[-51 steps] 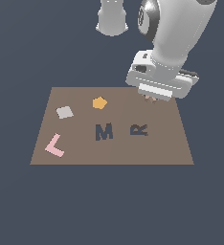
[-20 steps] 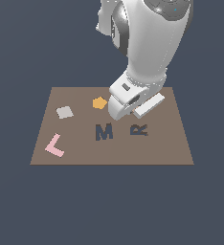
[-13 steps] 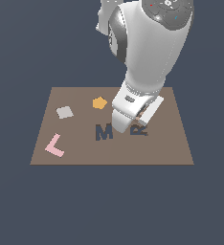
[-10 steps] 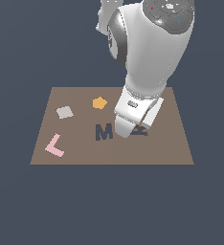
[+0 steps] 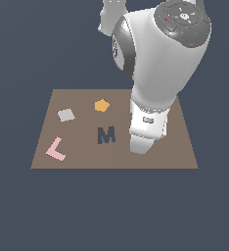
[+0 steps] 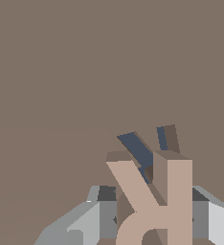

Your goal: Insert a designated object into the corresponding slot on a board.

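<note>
While the big white arm hides the spot in the exterior view, the wrist view shows the gripper (image 6: 150, 220) squeezing the tan R piece (image 6: 154, 201) between its gray fingers (image 6: 97, 220). The R hangs just above the dark blue R slot (image 6: 140, 150) in the brown board (image 5: 185, 147), low and flat so it can drop straight in. It looks almost lined up. The M slot (image 5: 106, 135), orange pentagon (image 5: 102, 105) and pink L (image 5: 56, 149) sit apart.
</note>
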`<state>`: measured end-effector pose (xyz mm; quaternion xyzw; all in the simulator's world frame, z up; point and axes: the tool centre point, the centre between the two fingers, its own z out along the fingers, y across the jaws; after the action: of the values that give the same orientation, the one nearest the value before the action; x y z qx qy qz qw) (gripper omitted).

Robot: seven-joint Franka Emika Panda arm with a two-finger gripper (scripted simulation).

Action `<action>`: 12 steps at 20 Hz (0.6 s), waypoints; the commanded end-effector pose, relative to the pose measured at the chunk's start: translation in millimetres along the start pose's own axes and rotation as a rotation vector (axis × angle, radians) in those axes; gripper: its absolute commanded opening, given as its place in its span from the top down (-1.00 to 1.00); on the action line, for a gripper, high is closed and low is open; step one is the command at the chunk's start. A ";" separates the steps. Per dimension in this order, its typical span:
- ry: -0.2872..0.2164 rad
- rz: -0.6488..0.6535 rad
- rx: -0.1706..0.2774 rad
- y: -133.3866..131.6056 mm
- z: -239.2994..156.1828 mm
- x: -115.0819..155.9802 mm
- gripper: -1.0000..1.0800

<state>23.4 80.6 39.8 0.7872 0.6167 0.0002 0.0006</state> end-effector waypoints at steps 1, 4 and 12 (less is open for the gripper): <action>0.000 -0.055 0.000 4.1 -0.3 3.4 1.00; 0.000 -0.105 0.000 7.5 -0.4 6.9 1.00; 0.000 -0.175 0.000 11.7 -0.4 12.3 1.00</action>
<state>37.0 89.1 40.1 0.7334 0.6798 -0.0001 0.0004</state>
